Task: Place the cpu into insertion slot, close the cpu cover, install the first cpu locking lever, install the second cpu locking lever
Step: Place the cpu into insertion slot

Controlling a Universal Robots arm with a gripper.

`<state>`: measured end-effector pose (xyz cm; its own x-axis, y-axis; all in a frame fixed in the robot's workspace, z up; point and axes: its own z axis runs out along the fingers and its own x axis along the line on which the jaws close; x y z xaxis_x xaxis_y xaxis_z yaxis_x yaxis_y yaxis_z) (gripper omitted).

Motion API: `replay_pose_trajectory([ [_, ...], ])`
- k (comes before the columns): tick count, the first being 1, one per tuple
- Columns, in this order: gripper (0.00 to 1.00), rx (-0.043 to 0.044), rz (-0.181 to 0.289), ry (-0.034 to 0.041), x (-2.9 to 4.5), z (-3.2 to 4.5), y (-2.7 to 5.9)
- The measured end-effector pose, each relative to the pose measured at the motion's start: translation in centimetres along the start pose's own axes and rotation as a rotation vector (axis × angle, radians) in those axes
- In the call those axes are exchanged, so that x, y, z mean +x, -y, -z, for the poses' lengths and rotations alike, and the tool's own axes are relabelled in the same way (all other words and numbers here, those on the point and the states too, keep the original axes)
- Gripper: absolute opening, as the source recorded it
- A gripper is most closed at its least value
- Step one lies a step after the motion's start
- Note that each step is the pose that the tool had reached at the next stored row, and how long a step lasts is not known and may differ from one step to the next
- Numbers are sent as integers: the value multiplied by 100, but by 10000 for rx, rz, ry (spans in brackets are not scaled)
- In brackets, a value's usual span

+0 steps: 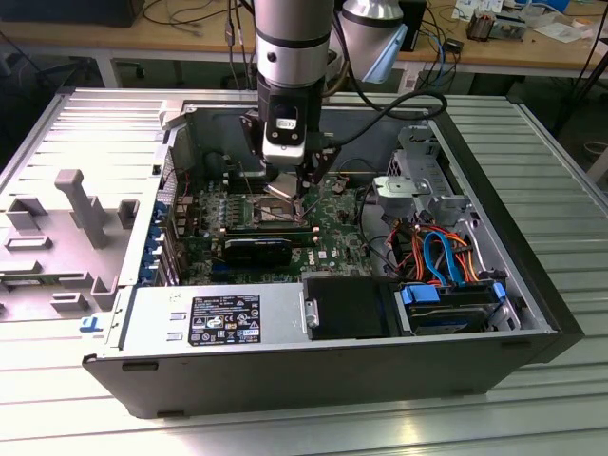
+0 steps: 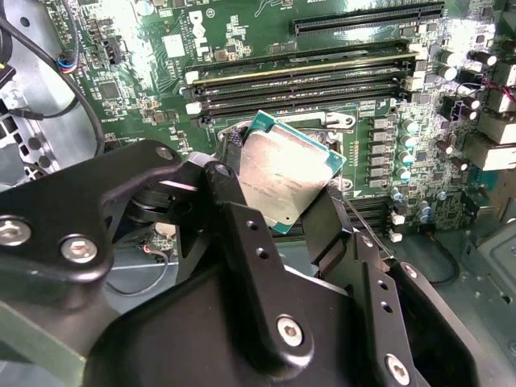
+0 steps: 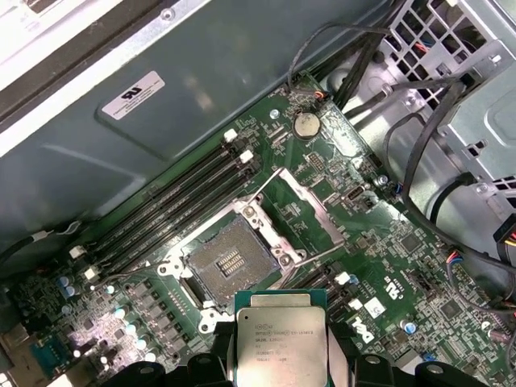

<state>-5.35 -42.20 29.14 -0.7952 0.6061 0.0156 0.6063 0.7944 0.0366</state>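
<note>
Shows the insertion slot (image 3: pixel 230 262) bare at the middle of the green motherboard (image 3: pixel 387 266), flanked by memory slots (image 3: pixel 173 214); grips the cpu (image 3: pixel 278 339) just beside it, over the board, by two opposite edges in the pincer (image 2: pixel 278 197), metal top showing, tilted in the second wrist view; has the cpu cover (image 3: pixel 314 211) raised open at the slot's edge.

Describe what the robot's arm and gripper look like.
The silver-grey cylindrical arm has a black joint band and a black wrist block with a white panel. A black cable loops off it. The matt black gripper has linked fingers studded with silver screws.
</note>
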Motion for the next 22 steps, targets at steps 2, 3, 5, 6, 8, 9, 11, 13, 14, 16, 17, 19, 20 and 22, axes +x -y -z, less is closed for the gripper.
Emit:
replay_pose_trajectory([
  [2, 54, 1, -92, 5, 0, -1, 0],
  [3, 54, 1, -142, 8, 0, -1, 0],
  [5, 54, 0, -239, 12, 0, -2, 0],
  [6, 54, 1, -271, 14, 0, -2, 0],
  [8, 54, 2, -355, 19, 0, -3, 0],
  [9, 54, 3, -396, 21, 0, -4, 0],
  [11, 54, 3, -492, 26, 0, -5, 0],
  [13, 54, -5, -1390, 64, 0, -14, 1],
  [14, 54, -10, -1892, 83, 0, -19, 1],
  [16, 54, -11, -1971, 86, 0, -19, 1],
  [17, 54, -12, -2038, 89, 0, -20, 1],
  [19, 54, -13, -2130, 92, 0, -21, 1],
  [20, 54, -14, -2160, 94, 0, -21, 1],
  [22, 54, -14, -2244, 96, 0, -22, 1],
])
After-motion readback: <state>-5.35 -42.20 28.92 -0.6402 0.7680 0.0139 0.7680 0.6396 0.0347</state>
